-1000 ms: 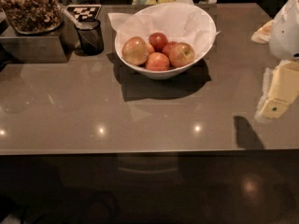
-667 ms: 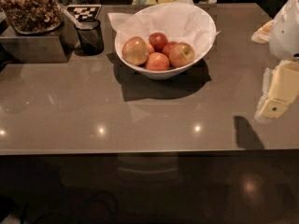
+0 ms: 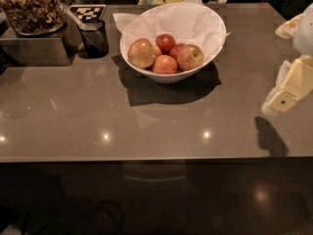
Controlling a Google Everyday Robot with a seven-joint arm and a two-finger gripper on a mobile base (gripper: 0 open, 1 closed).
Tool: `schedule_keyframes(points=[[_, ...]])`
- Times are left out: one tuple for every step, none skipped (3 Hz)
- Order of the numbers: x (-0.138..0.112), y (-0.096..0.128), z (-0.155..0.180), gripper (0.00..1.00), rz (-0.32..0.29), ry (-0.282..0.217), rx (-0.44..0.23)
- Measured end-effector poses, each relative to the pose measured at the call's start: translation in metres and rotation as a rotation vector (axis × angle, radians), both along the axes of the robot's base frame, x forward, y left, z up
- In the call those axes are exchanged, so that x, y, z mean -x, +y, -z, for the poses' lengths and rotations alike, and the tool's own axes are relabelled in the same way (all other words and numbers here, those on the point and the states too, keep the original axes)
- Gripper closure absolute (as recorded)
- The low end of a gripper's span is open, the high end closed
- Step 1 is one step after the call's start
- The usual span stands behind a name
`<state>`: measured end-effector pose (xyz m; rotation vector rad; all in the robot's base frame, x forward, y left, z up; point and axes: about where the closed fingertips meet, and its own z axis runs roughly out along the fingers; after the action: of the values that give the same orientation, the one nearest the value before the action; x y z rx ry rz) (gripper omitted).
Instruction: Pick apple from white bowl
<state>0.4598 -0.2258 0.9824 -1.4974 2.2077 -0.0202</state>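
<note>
The white bowl (image 3: 168, 76), lined with crinkled white paper, stands on the brown table at the back centre. Several apples lie in it. The apple (image 3: 190, 57), red-orange with a yellowish-green patch, lies at the right side of the bowl. A larger yellow-red apple (image 3: 142, 53) lies at the left and a small dark red one (image 3: 166, 41) at the back. My gripper (image 3: 286, 89), cream coloured, hangs above the table at the right edge, well to the right of the bowl and lower in the view. It holds nothing that I can see.
A small dark mesh cup (image 3: 94, 37) stands left of the bowl. A metal box with a tray of nuts (image 3: 32, 9) is at the back left. A checkered marker (image 3: 87, 12) lies behind the cup. The table's front edge (image 3: 146, 158) crosses the view.
My gripper has edged slightly left. The bowl and the apples have not moved.
</note>
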Motion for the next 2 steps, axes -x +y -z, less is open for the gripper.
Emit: schedule_keyframes(points=[[-0.049,0.011,-0.016,0.0,0.047,-0.106,-0.248],[-0.091,0.03,-0.036,0.0,0.085,-0.149,-0.451]])
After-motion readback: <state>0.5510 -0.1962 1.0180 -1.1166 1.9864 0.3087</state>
